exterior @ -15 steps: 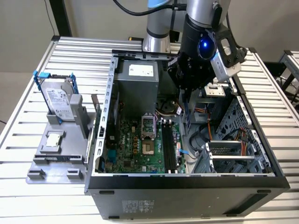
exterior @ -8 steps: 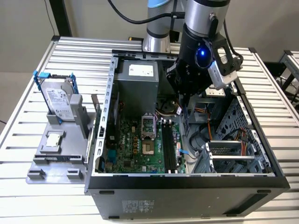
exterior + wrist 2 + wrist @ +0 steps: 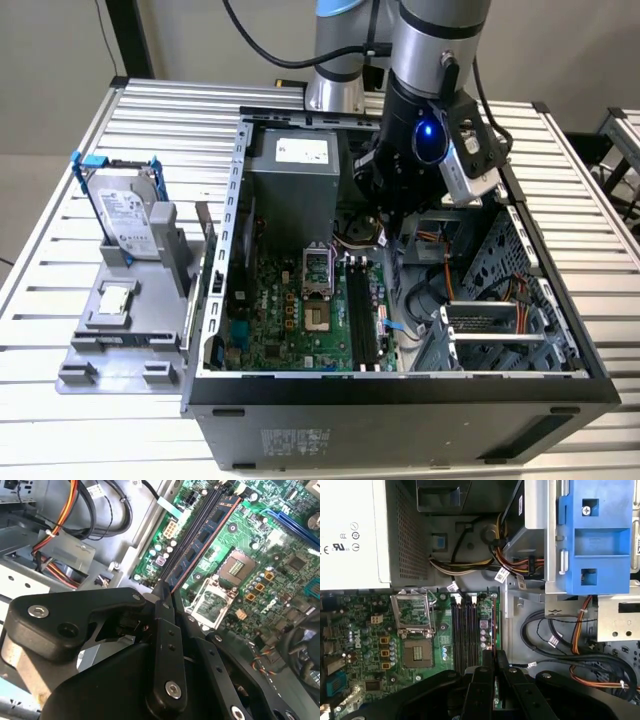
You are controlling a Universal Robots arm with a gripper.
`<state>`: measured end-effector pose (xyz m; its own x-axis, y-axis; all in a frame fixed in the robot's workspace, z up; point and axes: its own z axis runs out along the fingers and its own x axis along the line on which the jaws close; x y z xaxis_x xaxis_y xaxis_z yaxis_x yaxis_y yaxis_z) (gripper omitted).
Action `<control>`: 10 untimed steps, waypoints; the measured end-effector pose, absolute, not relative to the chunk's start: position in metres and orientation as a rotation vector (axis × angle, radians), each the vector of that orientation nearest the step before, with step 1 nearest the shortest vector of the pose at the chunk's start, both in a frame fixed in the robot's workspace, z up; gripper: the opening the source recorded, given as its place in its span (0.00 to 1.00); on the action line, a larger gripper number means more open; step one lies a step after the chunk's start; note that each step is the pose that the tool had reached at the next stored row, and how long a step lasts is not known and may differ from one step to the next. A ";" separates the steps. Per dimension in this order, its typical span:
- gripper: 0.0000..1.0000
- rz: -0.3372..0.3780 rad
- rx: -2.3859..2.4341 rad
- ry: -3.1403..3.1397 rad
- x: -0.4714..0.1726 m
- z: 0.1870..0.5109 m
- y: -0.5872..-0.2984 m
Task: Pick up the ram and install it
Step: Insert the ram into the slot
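We've got the gripper (image 3: 162, 592) clamped shut on the ram (image 3: 200, 540), stick lined over motherboard slots (image 3: 465, 630) below the jaws, not seated yet

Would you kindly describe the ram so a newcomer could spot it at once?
Look inside the open computer case at the green motherboard. Along its black slots, the ram stands on edge in the gripper: a long thin board bearing dark chips, unlike the empty slots.
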<state>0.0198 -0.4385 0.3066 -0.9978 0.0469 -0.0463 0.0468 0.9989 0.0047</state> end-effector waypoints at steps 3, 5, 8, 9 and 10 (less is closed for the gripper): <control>0.00 0.006 0.065 3.095 0.019 0.301 -0.438; 0.00 0.006 0.063 3.095 0.019 0.297 -0.438; 0.00 0.006 0.060 3.095 0.018 0.292 -0.438; 0.00 0.006 0.060 3.095 0.017 0.290 -0.438; 0.00 0.006 0.060 3.095 0.017 0.288 -0.438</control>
